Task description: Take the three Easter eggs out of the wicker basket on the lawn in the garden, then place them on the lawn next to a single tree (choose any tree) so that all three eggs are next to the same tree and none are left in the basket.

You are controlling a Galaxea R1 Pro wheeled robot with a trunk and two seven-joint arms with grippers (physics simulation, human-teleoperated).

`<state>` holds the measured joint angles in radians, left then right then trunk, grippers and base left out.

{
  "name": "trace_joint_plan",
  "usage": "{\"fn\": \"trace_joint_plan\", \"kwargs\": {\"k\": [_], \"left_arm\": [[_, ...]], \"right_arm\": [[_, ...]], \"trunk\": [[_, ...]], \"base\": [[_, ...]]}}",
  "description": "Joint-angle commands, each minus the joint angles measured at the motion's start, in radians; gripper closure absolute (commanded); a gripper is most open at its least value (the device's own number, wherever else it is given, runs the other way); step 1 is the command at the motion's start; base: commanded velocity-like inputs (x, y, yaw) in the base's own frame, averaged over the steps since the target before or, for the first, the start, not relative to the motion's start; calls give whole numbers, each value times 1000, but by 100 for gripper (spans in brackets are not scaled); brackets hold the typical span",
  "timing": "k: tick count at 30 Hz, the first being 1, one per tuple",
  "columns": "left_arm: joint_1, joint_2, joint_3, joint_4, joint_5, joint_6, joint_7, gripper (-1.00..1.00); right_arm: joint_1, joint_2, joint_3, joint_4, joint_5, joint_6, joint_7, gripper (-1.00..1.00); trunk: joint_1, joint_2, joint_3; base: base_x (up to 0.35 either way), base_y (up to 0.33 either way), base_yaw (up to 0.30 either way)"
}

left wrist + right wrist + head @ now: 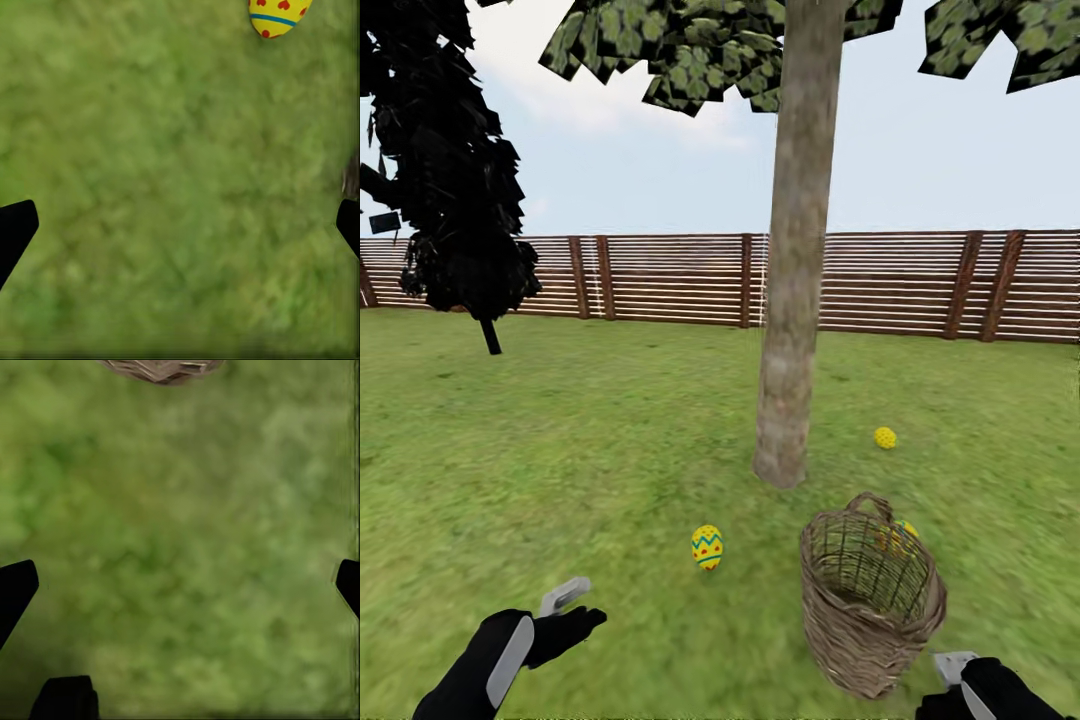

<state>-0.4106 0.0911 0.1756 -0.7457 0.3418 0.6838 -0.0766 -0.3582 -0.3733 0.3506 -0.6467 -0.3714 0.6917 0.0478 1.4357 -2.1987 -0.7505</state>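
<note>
Nearest: right gripper (180, 585) spread wide and empty over mottled lawn (610, 430), low beside the wicker basket (872, 610) — closer to it than the left gripper (180, 225), likewise spread and empty. Behind the upright, coarse-woven basket, one smooth yellow egg (900, 537), ahead of and above the right fingers. Farther: zigzag-banded egg (707, 547) standing on end, then another egg (885, 437) past the rough pale tree (797, 300).

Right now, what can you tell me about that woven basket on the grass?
The wicker basket is brown-grey woven cane, deep and round, with a loop handle at its far rim. It stands on the lawn, leaning slightly, near the pale tree trunk. Something yellow, apparently an egg, shows through the far wall's weave. Neither end effector touches it.
</note>
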Motion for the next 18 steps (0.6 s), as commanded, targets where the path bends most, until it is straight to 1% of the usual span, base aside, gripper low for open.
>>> {"fn": "trace_joint_plan", "kwargs": {"k": [1, 11, 14, 18], "left_arm": [[-1, -1, 4, -1, -3, 7, -5, -100], [-1, -8, 4, 0, -3, 6, -5, -100], [-1, -8, 4, 0, -3, 6, -5, -100], [-1, -10, 4, 0, -3, 6, -5, -100]], "right_arm": [[-1, -1, 4, -1, 5, 3, 5, -100], [-1, 1, 6, -1, 9, 2, 4, -100], [-1, 2, 7, -1, 9, 3, 4, -100], [-1, 2, 7, -1, 9, 3, 3, -100]], "trunk": [[-4, 7, 2], [-43, 77, 33], [-54, 98, 43], [-69, 126, 55]], "base": [[-112, -310, 1], [-112, -311, 8], [-113, -311, 202], [-114, -311, 270]]}}
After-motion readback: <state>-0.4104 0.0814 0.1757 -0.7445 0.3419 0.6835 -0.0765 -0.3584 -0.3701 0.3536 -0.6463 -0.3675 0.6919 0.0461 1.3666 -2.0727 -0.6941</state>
